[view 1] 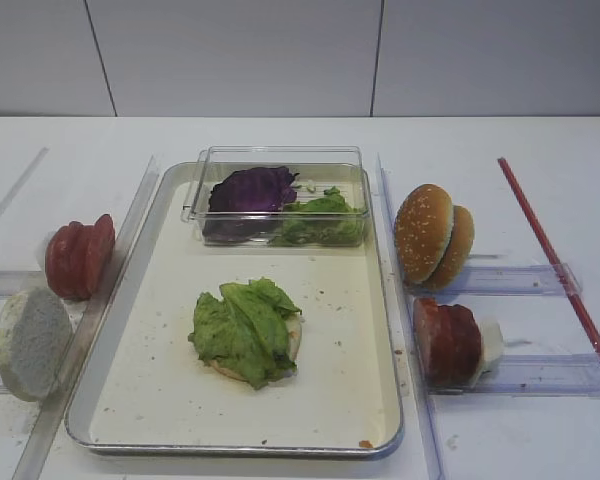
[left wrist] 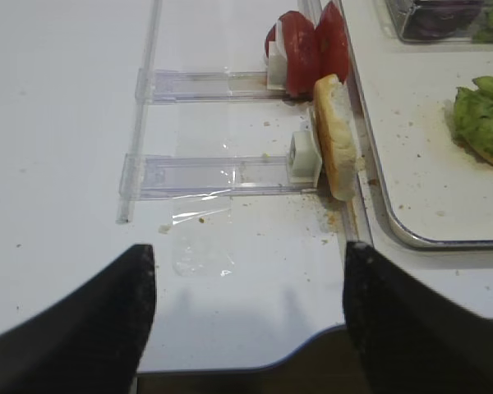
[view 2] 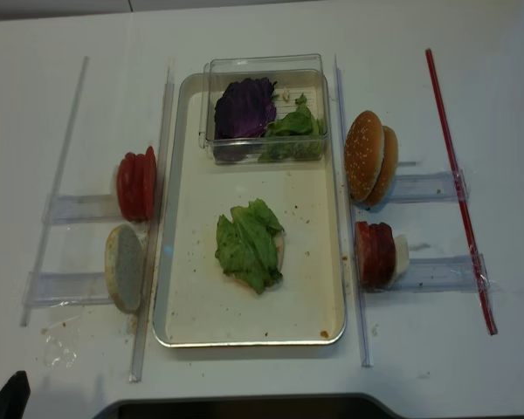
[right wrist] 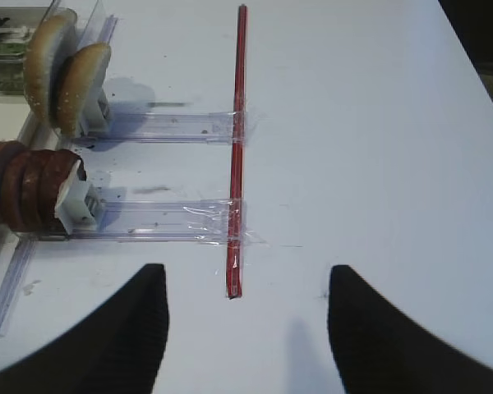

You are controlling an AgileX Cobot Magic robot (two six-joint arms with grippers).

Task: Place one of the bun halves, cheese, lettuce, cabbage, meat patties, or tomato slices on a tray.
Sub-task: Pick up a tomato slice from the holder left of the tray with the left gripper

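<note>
Tray (view 1: 170, 300) mid-frame already has a bun half topped with lettuce (view 1: 242, 328); tomato slices (view 1: 78, 256) stand at its left edge; I'd take the nearest slice by its rim. Left end effector (left wrist: 245, 308) and right end effector (right wrist: 246, 316) both hang spread and empty over the surface.

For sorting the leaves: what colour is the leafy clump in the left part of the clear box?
Deep purple cabbage, clearest in the realsense high view.

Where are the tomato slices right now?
In the high view, the tomato slices stand on edge left of the tray, just behind a bun half.
</note>
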